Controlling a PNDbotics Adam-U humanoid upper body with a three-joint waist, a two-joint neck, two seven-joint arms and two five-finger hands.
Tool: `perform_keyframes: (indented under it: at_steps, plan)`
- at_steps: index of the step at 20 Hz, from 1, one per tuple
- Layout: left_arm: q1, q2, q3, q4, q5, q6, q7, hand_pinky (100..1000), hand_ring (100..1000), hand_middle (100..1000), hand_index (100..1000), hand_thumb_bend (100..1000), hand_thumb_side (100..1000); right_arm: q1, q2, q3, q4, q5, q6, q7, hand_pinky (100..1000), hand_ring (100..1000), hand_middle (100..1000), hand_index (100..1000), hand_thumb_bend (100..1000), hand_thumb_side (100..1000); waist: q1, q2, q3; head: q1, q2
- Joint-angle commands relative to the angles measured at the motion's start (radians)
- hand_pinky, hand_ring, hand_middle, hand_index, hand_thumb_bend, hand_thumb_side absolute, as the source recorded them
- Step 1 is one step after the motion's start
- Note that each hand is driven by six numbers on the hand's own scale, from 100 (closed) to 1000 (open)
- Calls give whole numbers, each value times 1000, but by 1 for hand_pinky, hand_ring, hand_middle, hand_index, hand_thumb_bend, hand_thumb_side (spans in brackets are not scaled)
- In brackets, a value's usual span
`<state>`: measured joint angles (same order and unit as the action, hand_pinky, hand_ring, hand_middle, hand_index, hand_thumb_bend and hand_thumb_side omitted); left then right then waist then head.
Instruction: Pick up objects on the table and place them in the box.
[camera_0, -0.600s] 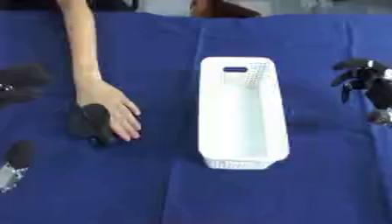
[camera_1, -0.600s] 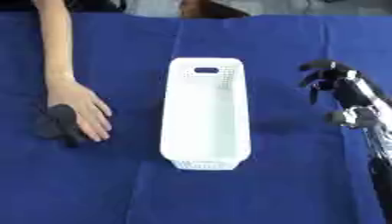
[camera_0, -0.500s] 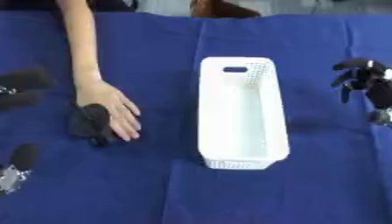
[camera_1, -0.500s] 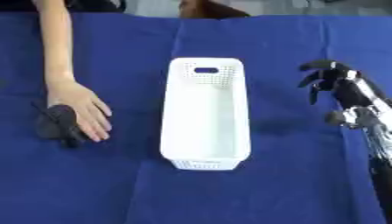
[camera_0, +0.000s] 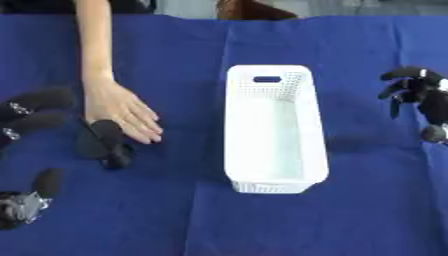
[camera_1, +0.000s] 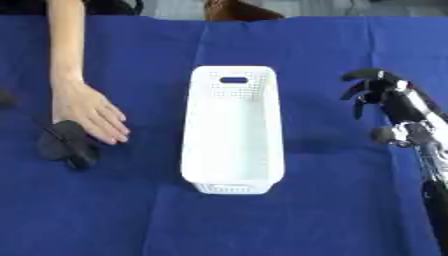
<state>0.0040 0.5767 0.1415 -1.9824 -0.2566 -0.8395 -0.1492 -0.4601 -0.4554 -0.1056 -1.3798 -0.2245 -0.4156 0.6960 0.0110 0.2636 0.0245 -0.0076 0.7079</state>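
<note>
blue cloth (camera_0: 175, 210) covers the whole table, with a crease running down it behind the white perforated box (camera_0: 273, 127), which stands at the middle, long side running away from the robot, handle slot at its far end, nothing visible inside. left of the box lies a dark, rounded object (camera_0: 101, 143); its exact kind cannot be made out. a person's bare hand (camera_0: 122, 111) reaches in from the far edge, left of the box, palm down, fingers straight, its fingertips resting on the cloth just right of that dark object. further left of the box, at the frame's edge, the robot's left hand (camera_0: 33, 116) shows as a pair of black fingers stretched out toward the object, with the thumb lower down, apart from them; it holds nothing. right of the box, well apart from it, the right hand (camera_1: 374, 87) hangs above the cloth, fingers curled downward, empty.
</note>
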Motion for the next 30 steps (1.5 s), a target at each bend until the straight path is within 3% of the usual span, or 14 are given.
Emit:
perform_keyframes:
  at_steps: [1, 22, 30]
  plan:
    - [-3, 19, 2, -18, -13, 7, 13, 869, 858, 942, 915, 100, 524, -11, -25, -7, -14, -1, -213, 211, 346, 628, 748, 811, 1000, 541, 0, -15, -4, 1, -13]
    - [4, 22, 7, -18, -25, 19, 15, 872, 858, 939, 914, 100, 523, -11, -23, -9, -17, -3, -210, 211, 346, 628, 748, 811, 1000, 541, -1, -18, -6, 3, -17]
    - [36, 39, 23, -17, 40, 87, 10, 834, 838, 958, 909, 100, 602, -13, -23, -8, -16, -3, -212, 211, 346, 628, 748, 811, 1000, 541, -2, -18, -8, 6, -19]
